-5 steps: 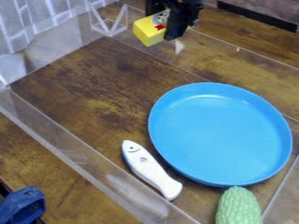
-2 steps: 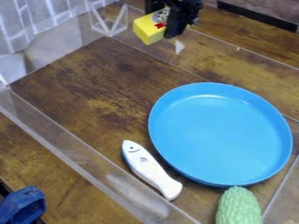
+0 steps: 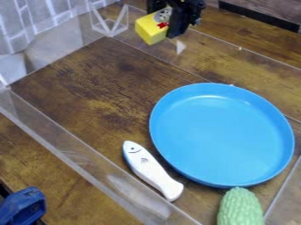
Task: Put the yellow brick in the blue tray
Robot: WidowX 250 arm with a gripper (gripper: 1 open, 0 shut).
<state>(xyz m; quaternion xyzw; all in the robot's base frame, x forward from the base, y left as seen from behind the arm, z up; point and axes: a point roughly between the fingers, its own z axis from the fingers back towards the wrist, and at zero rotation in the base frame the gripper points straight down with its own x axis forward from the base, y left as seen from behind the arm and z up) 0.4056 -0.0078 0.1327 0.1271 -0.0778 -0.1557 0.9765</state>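
The yellow brick [image 3: 150,29] with a red patch on its side hangs above the wooden floor at the top of the view, and my black gripper [image 3: 172,30] is shut on its right side. The blue tray [image 3: 221,133] is a round blue plate lying flat at the right of centre, well below and to the right of the brick. Nothing lies in the tray. The upper part of my gripper is cut off by the top edge of the frame.
Clear plastic walls [image 3: 70,149] fence in the wooden surface. A white fish-shaped toy [image 3: 152,169] lies just left of the tray. A green bumpy object [image 3: 241,209] sits at the bottom right. A blue object [image 3: 20,207] rests outside the wall at bottom left.
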